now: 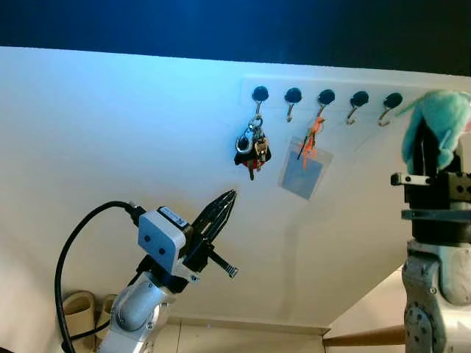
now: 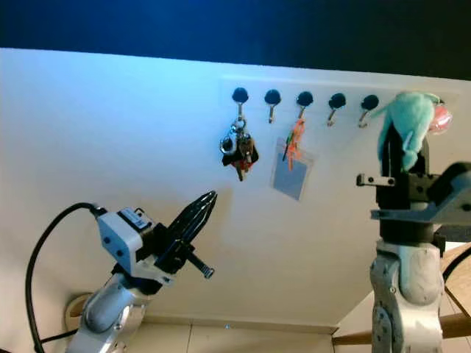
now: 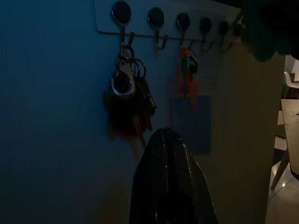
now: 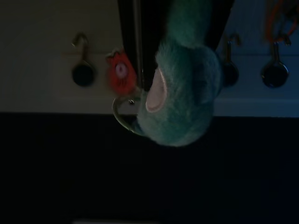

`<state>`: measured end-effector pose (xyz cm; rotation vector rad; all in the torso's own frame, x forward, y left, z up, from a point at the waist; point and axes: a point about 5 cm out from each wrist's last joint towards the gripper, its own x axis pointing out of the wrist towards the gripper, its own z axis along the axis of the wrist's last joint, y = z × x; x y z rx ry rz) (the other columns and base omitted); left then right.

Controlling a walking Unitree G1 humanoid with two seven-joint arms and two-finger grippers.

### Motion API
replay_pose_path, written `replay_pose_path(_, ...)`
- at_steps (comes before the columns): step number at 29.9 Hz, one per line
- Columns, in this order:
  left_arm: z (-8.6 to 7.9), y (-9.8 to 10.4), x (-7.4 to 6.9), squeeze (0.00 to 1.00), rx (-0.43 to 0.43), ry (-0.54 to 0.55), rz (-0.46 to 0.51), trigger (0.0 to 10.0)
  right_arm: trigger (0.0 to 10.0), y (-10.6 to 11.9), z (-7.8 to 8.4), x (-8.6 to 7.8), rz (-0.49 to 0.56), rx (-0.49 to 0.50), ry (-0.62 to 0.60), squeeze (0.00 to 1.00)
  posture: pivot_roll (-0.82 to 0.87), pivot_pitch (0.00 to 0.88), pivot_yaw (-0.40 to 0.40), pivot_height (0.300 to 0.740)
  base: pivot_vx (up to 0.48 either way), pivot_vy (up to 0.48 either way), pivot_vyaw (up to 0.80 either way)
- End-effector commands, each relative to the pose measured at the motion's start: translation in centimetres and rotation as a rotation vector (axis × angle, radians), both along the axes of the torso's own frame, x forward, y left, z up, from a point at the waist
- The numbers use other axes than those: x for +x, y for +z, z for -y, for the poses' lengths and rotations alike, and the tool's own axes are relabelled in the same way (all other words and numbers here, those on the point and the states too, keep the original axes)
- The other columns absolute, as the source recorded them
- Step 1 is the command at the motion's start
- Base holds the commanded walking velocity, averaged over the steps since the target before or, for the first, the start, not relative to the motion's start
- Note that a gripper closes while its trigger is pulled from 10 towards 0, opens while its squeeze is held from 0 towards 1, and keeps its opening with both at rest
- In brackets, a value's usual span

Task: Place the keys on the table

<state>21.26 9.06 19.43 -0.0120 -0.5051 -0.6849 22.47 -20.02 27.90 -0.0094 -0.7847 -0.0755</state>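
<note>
**While keys hang on the rack, we hold a plush**

While the keys hang from the first hook of the wall rack, our left gripper points up toward them from below, fingers pressed together and empty. We can read no writing on the blue card hanging by an orange clip two hooks over. Our right gripper stands upright beside the rack's far end, fingers clamped on a teal plush with a ring and a pink tag. A chair stands beyond the wall's edge
</note>
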Motion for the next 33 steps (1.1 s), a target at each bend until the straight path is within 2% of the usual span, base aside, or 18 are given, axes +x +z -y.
replay_pose_path(1, 0.2, 0.1, -0.2, 0.00, 0.016, -0.012, 0.005, 10.0, 0.0, 1.1, -0.6, -0.7, 0.056, -0.022, 0.032, 0.00, 0.03, 0.079, -0.048, 0.740, 0.000, 0.000, 0.00)
replay_pose_path(7, 0.4, 0.0, -0.2, 0.00, 0.018, -0.017, 0.003, 10.0, 0.0, 0.8, -0.7, -0.1, 0.024, -0.028, 0.063, 0.00, 0.03, 0.079, -0.050, 0.740, 0.000, 0.000, 0.00)
replay_pose_path(9, 0.4, 0.0, -0.3, 0.00, 0.021, -0.019, 0.003, 10.0, 0.4, -0.1, -0.7, -0.1, -0.013, -0.039, 0.079, 0.00, 0.03, 0.078, -0.050, 0.740, 0.000, 0.000, 0.00)
replay_pose_path(10, 0.4, 0.0, -0.3, 0.00, 0.022, -0.020, 0.003, 10.0, 3.1, -0.7, -0.7, -0.2, -0.035, -0.045, 0.081, 0.00, 0.04, 0.079, -0.050, 0.740, 0.000, 0.000, 0.00)
replay_pose_path(11, 0.4, 0.0, -0.3, 0.00, 0.023, -0.021, 0.003, 10.0, 4.6, -1.4, -0.6, -0.3, -0.059, -0.048, 0.074, 0.00, 0.03, 0.079, -0.049, 0.740, 0.000, 0.000, 0.00)
replay_pose_path(12, 0.3, 0.0, -0.3, 0.00, 0.023, -0.021, 0.003, 10.0, 4.6, -1.8, -0.5, -0.3, -0.074, -0.049, 0.069, 0.00, 0.03, 0.079, -0.049, 0.740, 0.000, 0.000, 0.00)
replay_pose_path(13, 0.3, 0.0, -0.3, 0.00, 0.023, -0.021, 0.004, 10.0, 10.0, -2.3, -0.4, -0.4, -0.093, -0.049, 0.059, 0.00, 0.03, 0.078, -0.047, 0.740, 0.000, 0.000, 0.00)
replay_pose_path(19, 0.4, 0.0, -0.2, 0.00, 0.023, -0.023, 0.007, 10.0, 10.0, -4.5, 0.2, -0.8, -0.163, -0.058, 0.027, 0.00, 0.03, 0.079, -0.048, 0.740, 0.000, 0.000, 0.00)
replay_pose_path(21, 0.4, 0.0, -0.2, 0.00, 0.023, -0.021, 0.008, 10.0, 10.0, -6.3, 0.8, -1.2, -0.230, -0.059, 0.004, 0.00, 0.03, 0.079, -0.049, 0.740, 0.000, 0.000, 0.00)
replay_pose_path(25, 0.3, 0.0, -0.2, 0.00, 0.023, -0.019, 0.009, 10.0, 10.0, -7.3, 1.2, -1.4, -0.268, -0.054, -0.013, 0.00, 0.03, 0.079, -0.050, 0.740, 0.000, 0.000, 0.00)
replay_pose_path(26, 0.3, 0.0, -0.2, 0.00, 0.023, -0.016, 0.010, 10.0, 10.0, -8.8, 1.8, -1.7, -0.324, -0.048, -0.043, 0.00, 0.03, 0.077, -0.051, 0.740, 0.000, 0.000, 0.00)
replay_pose_path(31, 0.3, 0.0, -0.2, 0.00, 0.024, -0.016, 0.011, 10.0, 10.0, -9.9, 2.3, -2.0, -0.362, -0.040, -0.067, 0.00, 0.03, 0.076, -0.050, 0.740, 0.000, 0.000, 0.00)
replay_pose_path(33, 0.4, 0.0, -0.2, 0.00, 0.026, -0.021, 0.013, 10.0, 10.0, -11.8, 3.1, -2.3, -0.434, -0.044, -0.093, 0.00, 0.03, 0.074, -0.049, 0.740, 0.000, 0.000, 0.00)
